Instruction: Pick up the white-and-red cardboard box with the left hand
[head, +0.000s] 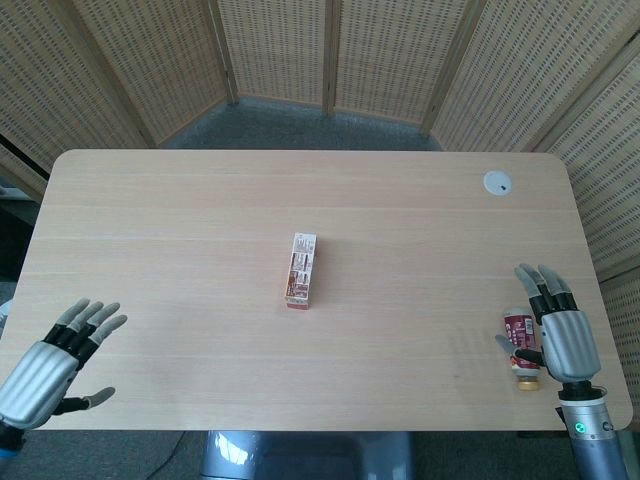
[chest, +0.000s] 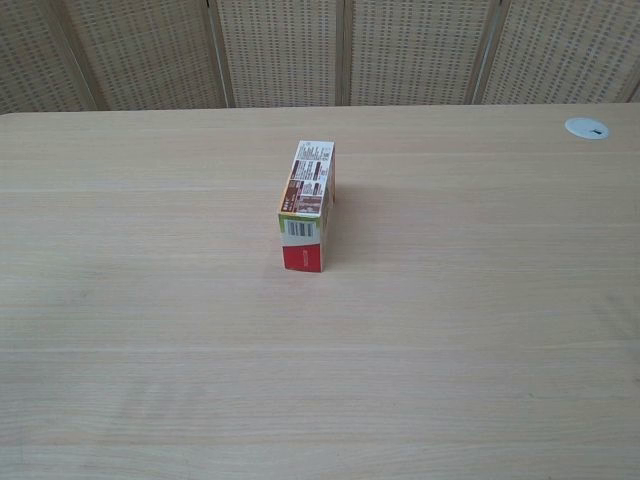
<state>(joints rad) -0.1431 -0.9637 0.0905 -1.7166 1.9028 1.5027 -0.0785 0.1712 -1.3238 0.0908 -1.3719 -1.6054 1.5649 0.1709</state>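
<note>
The white-and-red cardboard box (head: 301, 270) lies lengthwise near the middle of the wooden table (head: 180, 220), its red end toward me; the chest view shows the box (chest: 306, 204) the same way. My left hand (head: 52, 362) hovers open at the table's near left corner, far from the box, fingers spread and holding nothing. At the near right edge my right hand (head: 558, 335) stays open, fingers pointing away from me. Neither hand appears in the chest view.
A small red-and-white bottle (head: 520, 346) lies on its side beside my right hand, touching or nearly touching its thumb. A round white cable cap (head: 497, 182) sits at the far right corner. Wicker screens (head: 330, 50) stand behind the table.
</note>
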